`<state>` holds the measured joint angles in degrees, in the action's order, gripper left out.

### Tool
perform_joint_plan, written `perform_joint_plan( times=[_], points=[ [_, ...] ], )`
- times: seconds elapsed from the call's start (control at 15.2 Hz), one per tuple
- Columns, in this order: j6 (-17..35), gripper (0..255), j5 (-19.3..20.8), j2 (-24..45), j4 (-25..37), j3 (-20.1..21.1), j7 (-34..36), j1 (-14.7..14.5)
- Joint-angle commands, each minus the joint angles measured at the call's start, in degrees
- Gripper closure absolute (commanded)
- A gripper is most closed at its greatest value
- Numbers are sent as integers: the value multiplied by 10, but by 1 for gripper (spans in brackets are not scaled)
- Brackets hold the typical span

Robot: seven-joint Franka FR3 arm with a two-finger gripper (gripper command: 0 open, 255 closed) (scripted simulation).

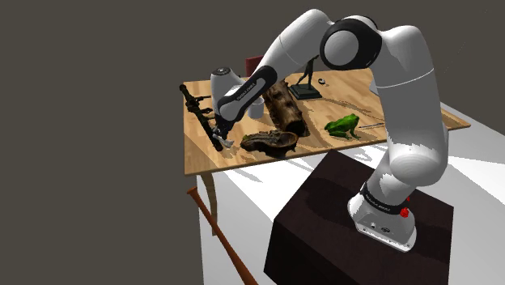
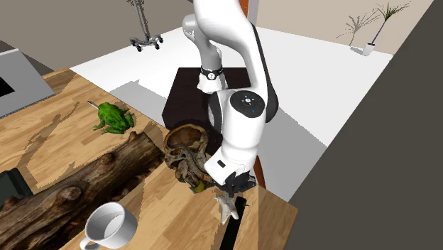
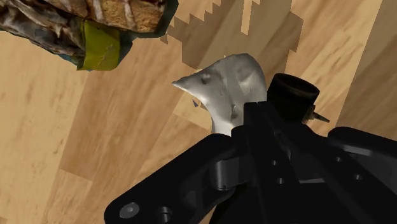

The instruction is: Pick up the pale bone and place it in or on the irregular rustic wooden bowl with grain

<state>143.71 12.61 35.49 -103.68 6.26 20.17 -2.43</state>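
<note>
The pale bone (image 3: 226, 86) is a whitish, knobbly piece. My black gripper (image 3: 245, 124) is shut on it, and its broad end sticks out past the fingers. In the shoulder view the gripper (image 1: 219, 136) hangs low over the table's left edge with the bone (image 1: 226, 144) under it. In the second exterior view the bone (image 2: 227, 207) sits just above the wood beneath the gripper (image 2: 232, 186). The irregular brown wooden bowl (image 1: 269, 142) (image 2: 186, 139) lies close beside the gripper, toward the stand; its rough edge (image 3: 95, 25) shows ahead of the bone.
A long black object (image 1: 198, 109) (image 2: 231, 229) lies along the table edge right by the gripper. A dark log (image 1: 283, 105), a white mug (image 2: 110, 227) and a green frog (image 1: 344, 125) stand on the wooden table (image 1: 356, 85). A bat (image 1: 220, 236) leans below.
</note>
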Motion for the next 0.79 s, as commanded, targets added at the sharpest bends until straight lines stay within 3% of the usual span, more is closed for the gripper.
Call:
perform_joint_plan(
  times=[0.0, 0.13, 0.2, 0.4, 0.73],
  points=[
    [0, 255, 0, 0, 0, 0, 0, 0],
    [0, 255, 0, 0, 0, 0, 0, 0],
    [0, 0, 0, 0, 0, 0, 0, 0],
    [36, 0, -5, 12, 24, 59, -171, 64],
    [54, 0, 3, 47, 41, 52, -166, 59]
  ],
)
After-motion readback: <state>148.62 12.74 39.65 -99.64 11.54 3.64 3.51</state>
